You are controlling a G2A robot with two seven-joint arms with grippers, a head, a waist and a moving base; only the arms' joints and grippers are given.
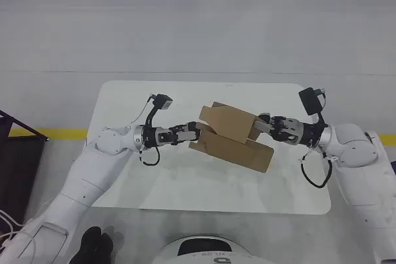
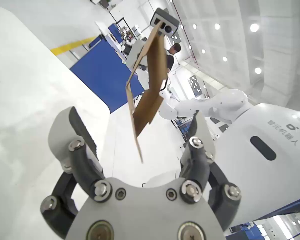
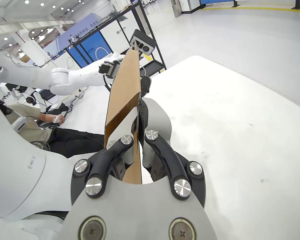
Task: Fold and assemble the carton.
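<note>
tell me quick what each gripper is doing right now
Left gripper: open, straddling the edge of the carton, not clamped.
Right gripper: shut on the carton.

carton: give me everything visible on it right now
The carton is plain brown corrugated cardboard, partly opened: two broad panels angled against each other along a crease. It looks lifted clear of the white table, slantwise between the arms. The right end effector is shut on one end's edge. The left end effector is open at the other end, the cardboard's edge pointing between its fingers, apparently without touching them.
</note>
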